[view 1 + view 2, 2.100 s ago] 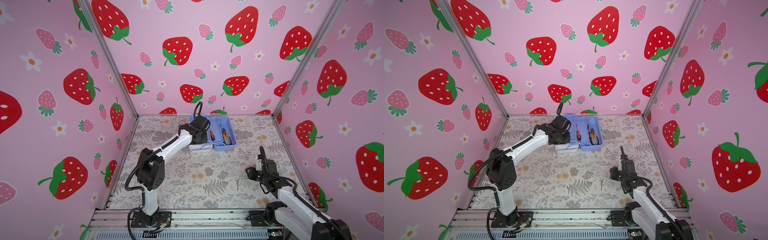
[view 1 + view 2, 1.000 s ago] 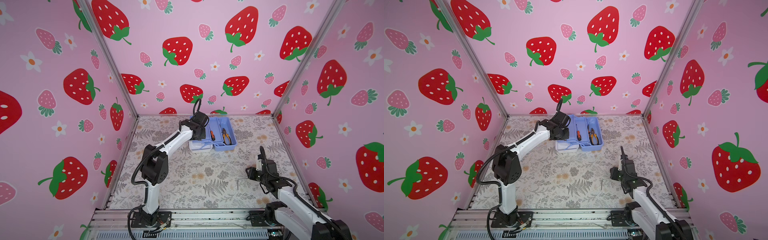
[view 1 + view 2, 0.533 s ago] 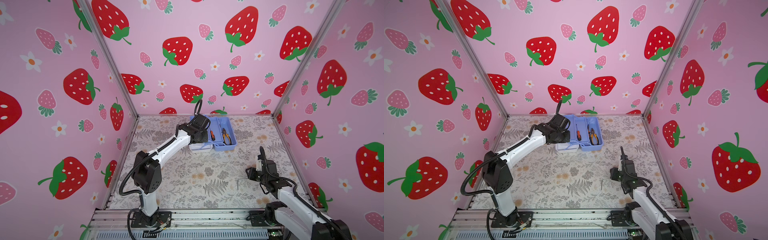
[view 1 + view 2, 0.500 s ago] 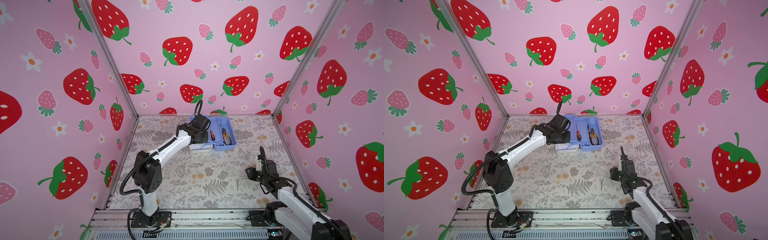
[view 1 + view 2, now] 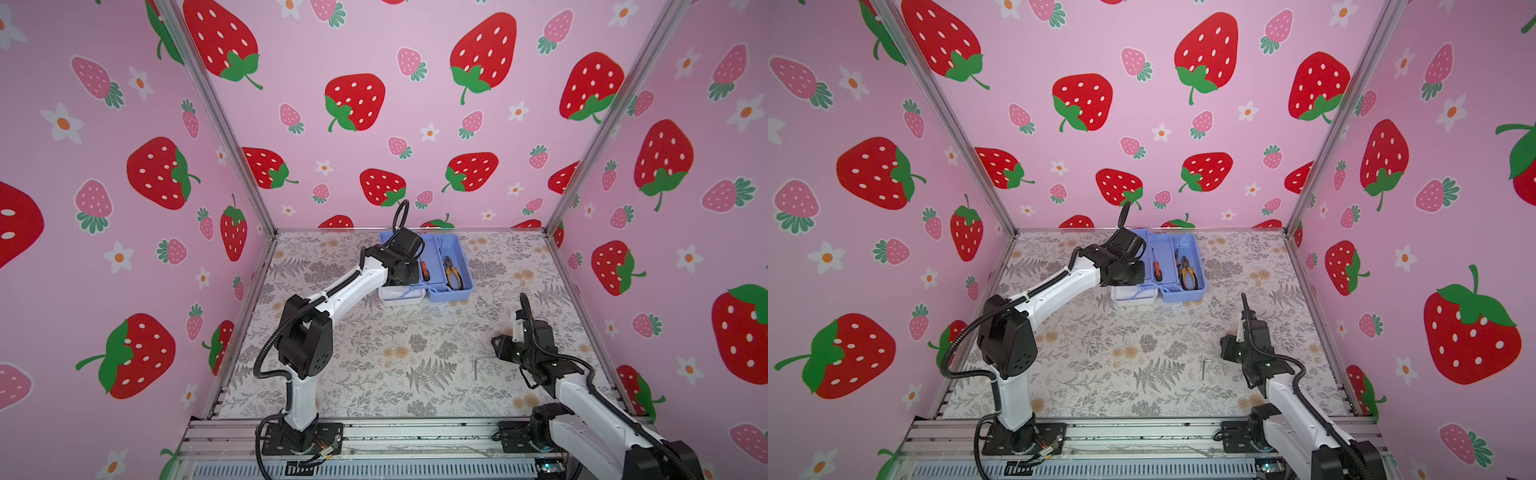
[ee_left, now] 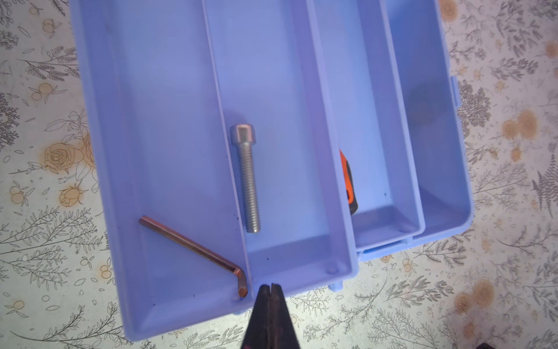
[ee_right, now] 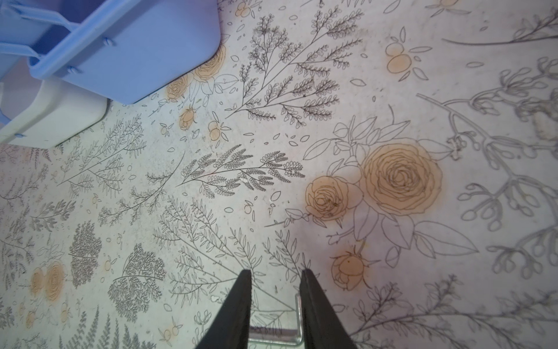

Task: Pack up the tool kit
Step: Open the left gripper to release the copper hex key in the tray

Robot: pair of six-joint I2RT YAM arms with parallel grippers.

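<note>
Left wrist view: your periwinkle-blue plastic tool kit (image 6: 169, 121) lies open; left claw (image 6: 270, 290) pressed together, empty, over its rim.

Tool kit (image 5: 451, 296): set far back on the table (image 5: 374, 353).
Bolt (image 6: 248, 178): laid in the compartment (image 6: 287, 90) beside the hex key's (image 6: 193, 246).
Pliers (image 5: 452, 272): laid in the rightmost section (image 5: 462, 253).

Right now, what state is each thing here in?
tool kit, open, trays spread.
bolt, lying in a tray compartment.
copper hex key, lying in the neighbouring compartment.
screwdriver, lying inside the kit.
pliers, lying inside the kit.
silver hex key, loose on the mat.
left end effector, shut, empty.
right end effector, open, empty.
</note>
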